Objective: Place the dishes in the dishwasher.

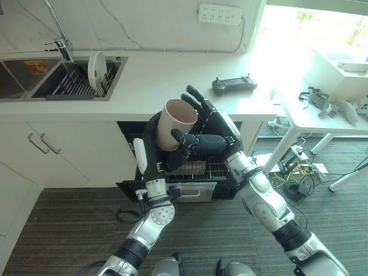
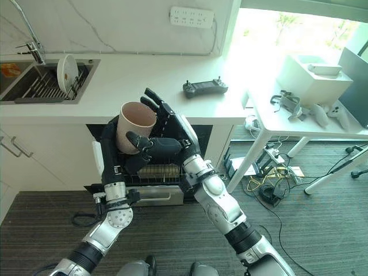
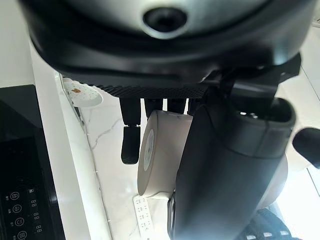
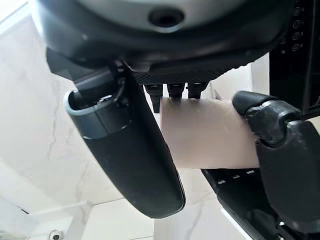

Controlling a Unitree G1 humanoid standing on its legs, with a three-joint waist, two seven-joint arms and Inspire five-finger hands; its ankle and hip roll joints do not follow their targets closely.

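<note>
So we've got both hands on 1 beige cup (image 1: 176, 123), held up in the air right over the open dishwasher (image 1: 198, 172) under the counter (image 1: 172, 86). The cup is tilted, its open mouth facing up and a bit toward the counter edge.

Our left hand (image 1: 150, 141) comes up from below the dishwasher front and wraps around the cup's lower body, fingers curled on the far side of it. In the left wrist view we see those fingers (image 3: 131, 142) bent over the cup wall, so that hand is clearly gripping it.

Our right hand (image 1: 207, 129) sits on the other side of the cup. Its thumb (image 1: 187, 140) presses across the cup's side near the bottom, and the fingers (image 1: 195, 98) reach up past the rim. The right wrist view shows the cup between thumb and fingers, but the hand is still mostly open, so it's not grasping yet.

Inside the dishwasher we can see a wire rack (image 1: 201, 168) pulled forward, directly beneath the cup.

Further from the dishwasher, up on the counter, there's a sink (image 1: 57, 77) with a drying rack in it and 1 white plate (image 1: 96, 70) standing upright. A black controller (image 1: 233, 85) lies on the counter just behind the dishwasher's spot.
</note>
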